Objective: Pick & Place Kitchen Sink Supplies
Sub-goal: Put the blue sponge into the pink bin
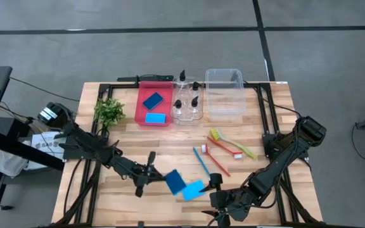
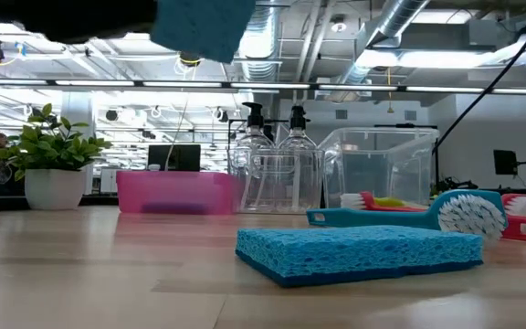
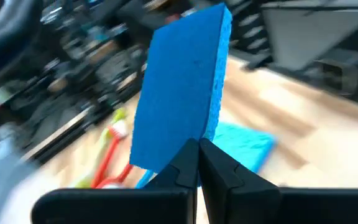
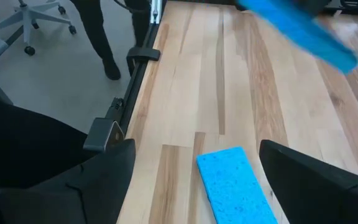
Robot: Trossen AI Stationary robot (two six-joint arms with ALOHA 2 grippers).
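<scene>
My left gripper [image 1: 157, 175] is over the table's near middle, shut on a dark blue sponge [image 1: 174, 181] that shows high up in the low view [image 2: 199, 26]. A light blue sponge [image 1: 193, 190] lies flat on the table just right of it. My right gripper [image 1: 210, 186] is open beside this sponge; in the right wrist view its fingers [image 4: 197, 149] stand on either side of the sponge [image 4: 232, 183] without touching it. Four brushes, one yellow-green [image 1: 232, 143], two red [image 1: 220, 158] and one blue [image 1: 201, 162], lie on the table. The pump bottles [image 1: 187, 101] stand in a clear bin. My left gripper pinches the dark blue sponge between its two fingers at one edge [image 3: 188, 140], a finger on each flat face. The fingers come roughly level from the table's left. The sponge is lifted clear of the table and sticks out beyond the fingertips, tilted.
A red bin [image 1: 139, 107] at the far side holds two more sponges, dark blue [image 1: 152, 100] and light blue [image 1: 155, 118]. An empty clear bin [image 1: 225, 95] stands to the right of the bottles' bin. A small plant [image 1: 109, 111] stands at the far left. Bare wood lies at the near left.
</scene>
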